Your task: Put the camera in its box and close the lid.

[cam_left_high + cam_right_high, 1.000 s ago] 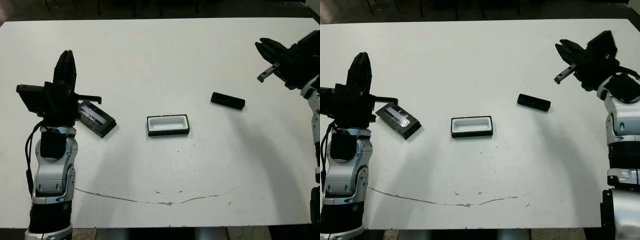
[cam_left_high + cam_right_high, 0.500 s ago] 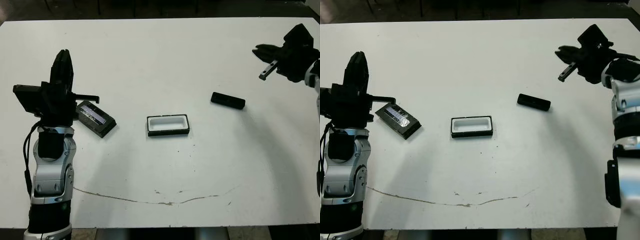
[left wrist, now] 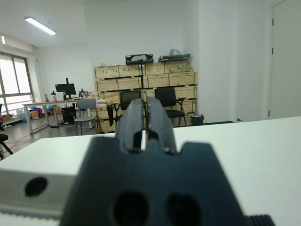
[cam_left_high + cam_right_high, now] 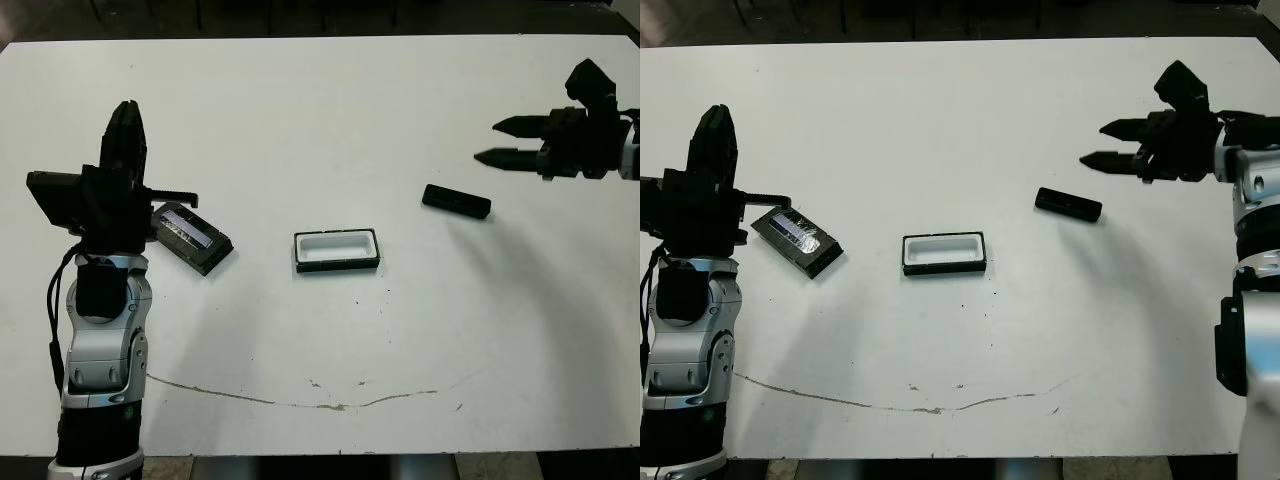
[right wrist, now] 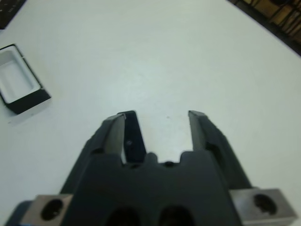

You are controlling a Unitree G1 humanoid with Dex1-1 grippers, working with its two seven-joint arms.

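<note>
Camera [image 4: 456, 201] lies near my right gripper [image 4: 495, 141], fingers spread wide and empty; its slim body could skid under a shallow pinch.

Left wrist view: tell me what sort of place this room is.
Probably an office or lab workspace: a desk with a monitor, office chairs and stacked wooden crates stand beyond the white table.

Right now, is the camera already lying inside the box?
No, the camera lies on the bare table, apart from the box, whose white inside shows empty.
</note>
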